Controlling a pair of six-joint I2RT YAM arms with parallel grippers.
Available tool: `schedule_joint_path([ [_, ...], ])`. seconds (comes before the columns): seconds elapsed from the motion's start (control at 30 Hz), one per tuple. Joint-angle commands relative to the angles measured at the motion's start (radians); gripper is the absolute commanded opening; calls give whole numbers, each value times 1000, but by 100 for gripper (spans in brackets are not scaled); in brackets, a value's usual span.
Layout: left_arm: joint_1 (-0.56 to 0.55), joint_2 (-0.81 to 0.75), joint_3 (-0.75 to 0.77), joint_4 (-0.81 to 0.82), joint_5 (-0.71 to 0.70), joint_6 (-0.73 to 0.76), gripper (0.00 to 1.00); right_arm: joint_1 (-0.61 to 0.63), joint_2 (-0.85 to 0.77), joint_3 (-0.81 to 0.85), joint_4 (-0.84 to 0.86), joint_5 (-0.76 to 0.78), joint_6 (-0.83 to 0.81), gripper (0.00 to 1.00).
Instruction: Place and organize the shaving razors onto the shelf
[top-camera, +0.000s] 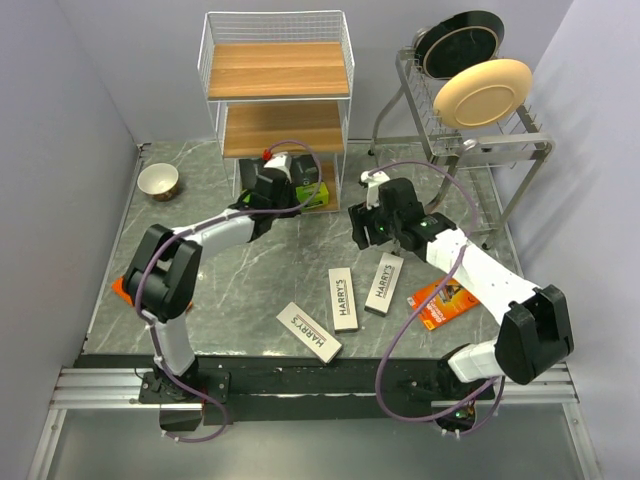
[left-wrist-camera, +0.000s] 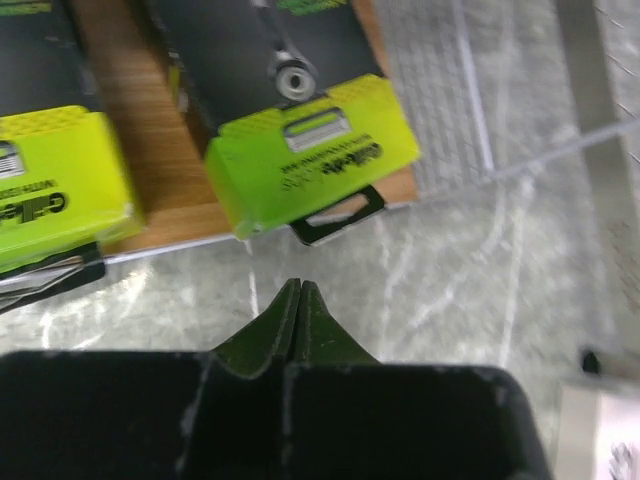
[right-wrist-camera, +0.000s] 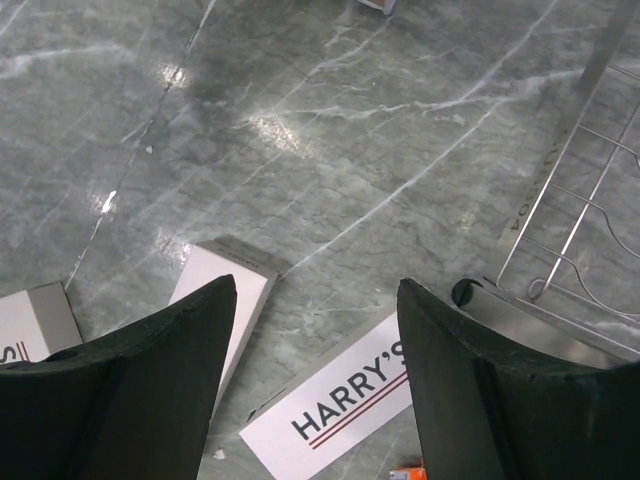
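Left arm stretched to shelf (top-camera: 275, 70) bottom tier, left gripper (left-wrist-camera: 301, 295) clenched empty, two black lime-ended packs (left-wrist-camera: 300, 150) (left-wrist-camera: 50, 190) shelved there, right gripper (right-wrist-camera: 315, 292) spread over table (top-camera: 250, 275), three white HARRY'S boxes (top-camera: 308, 331) (top-camera: 343, 298) (top-camera: 383, 282), one orange pack (top-camera: 443, 303) beside them

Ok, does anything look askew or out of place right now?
Yes. On the shelf's bottom tier, one lime-ended razor pack sits skewed, its hang tab past the wood edge. Three Harry's boxes and an orange pack lie scattered on the table.
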Motion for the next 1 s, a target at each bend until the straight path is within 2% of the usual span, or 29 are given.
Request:
schedule_joint_path([
  [0.0, -9, 50, 92, -43, -209, -52, 1, -14, -61, -30, 35, -18, 16, 72],
  [0.23, -12, 15, 50, -49, -318, -19, 1, -25, -79, -56, 41, -25, 16, 72],
  [0.33, -18, -7, -19, 43, -294, 93, 1, -30, -72, -45, 35, -38, 11, 71],
  [0.4, -19, -27, -92, 185, -259, 180, 1, -28, -61, -38, 27, -41, 5, 71],
  [0.53, -19, -16, -148, 322, -231, 239, 1, -30, -47, -19, 8, -47, -1, 70],
  [0.73, -19, 4, -97, 298, -185, 173, 1, -28, -50, -30, 4, -44, -1, 70],
  [0.97, -27, 122, 35, 198, -361, 136, 1, -28, -44, -24, 1, -19, -38, 70],
])
